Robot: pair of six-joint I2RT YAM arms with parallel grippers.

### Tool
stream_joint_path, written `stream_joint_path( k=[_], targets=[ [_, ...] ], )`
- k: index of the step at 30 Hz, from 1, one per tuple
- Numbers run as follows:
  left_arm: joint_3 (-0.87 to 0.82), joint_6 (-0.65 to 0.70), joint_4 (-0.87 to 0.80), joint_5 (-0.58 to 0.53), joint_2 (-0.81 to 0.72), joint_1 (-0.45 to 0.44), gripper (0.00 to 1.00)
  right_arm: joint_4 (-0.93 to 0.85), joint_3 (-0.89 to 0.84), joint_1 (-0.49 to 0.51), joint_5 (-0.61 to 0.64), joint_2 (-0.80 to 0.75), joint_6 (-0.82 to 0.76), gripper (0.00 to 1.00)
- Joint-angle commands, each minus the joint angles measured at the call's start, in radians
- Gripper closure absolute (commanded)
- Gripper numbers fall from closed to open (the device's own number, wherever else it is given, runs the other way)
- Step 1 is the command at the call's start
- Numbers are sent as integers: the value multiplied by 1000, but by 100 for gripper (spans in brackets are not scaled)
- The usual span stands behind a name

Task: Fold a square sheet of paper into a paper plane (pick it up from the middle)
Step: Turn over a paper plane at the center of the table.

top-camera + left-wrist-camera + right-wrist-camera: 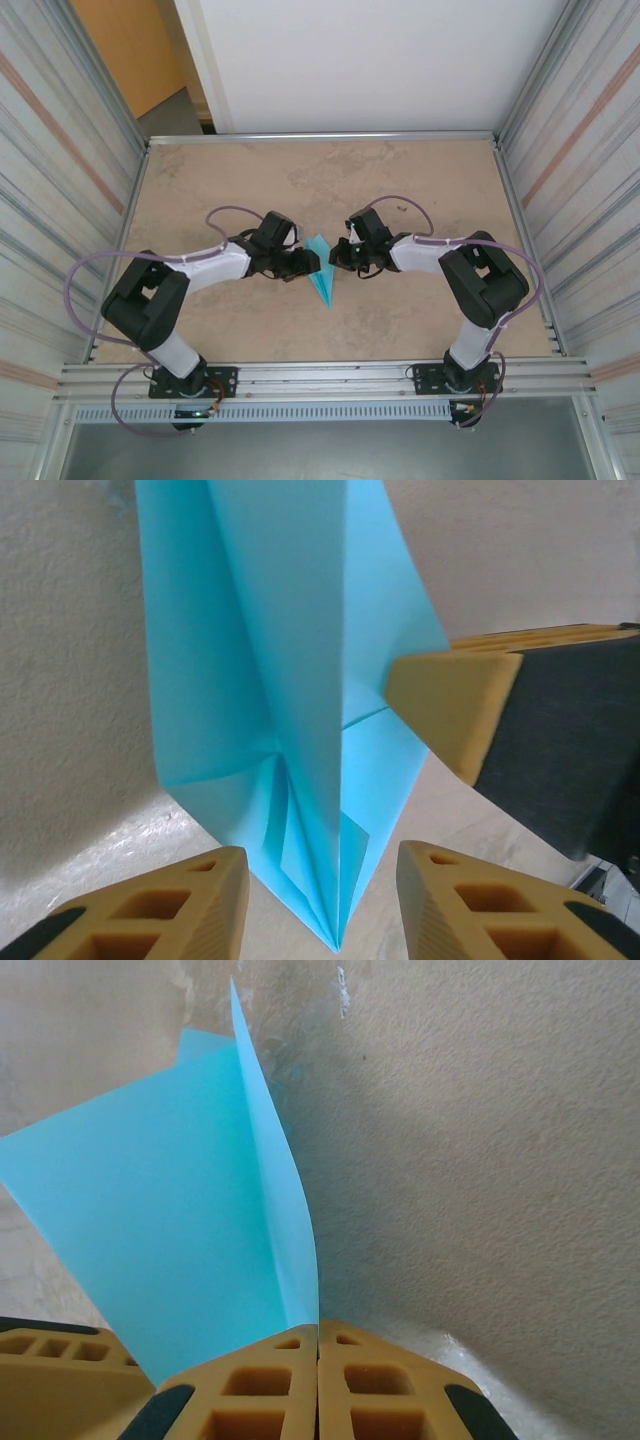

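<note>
Item: the paper plane, light-blue, one piece, located between my two grippers over the middle of the table, nearer the near edge than the far one. Whether it rests on the surface or hangs just above it, I cannot tell. Condition: already a narrow dart, with a centre crease and layered flaps lying against each other. I judge the main folds done and the task late. What looks left is spreading or pressing the wings, checking the creases and setting the piece down. Orientation: in the top view the long axis runs from far to near, leaning slightly to my right, with the sharp tip toward the near edge and the broad end toward the far side. One panel stands up on edge rather than lying flat. Tool, right gripper: clenched, its pads meeting on a panel of the plane, which rises from the seam between them. Tool, left gripper: jaws apart, one on each side of a pointed corner of the paper, with a gap showing on both sides, so I count it as not gripping.
</note>
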Motion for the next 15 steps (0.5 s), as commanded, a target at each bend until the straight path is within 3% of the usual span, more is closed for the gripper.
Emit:
stream_joint_path(
  k=[1, 15],
  targets=[
    [44, -1, -13, -13, 29, -13, 55, 20, -12, -7, -24, -30, 4, 92],
    [51, -7, -10, 15, 93, -35, 54, 30, -24, -21, -23, -29, 17, 93]
  ],
)
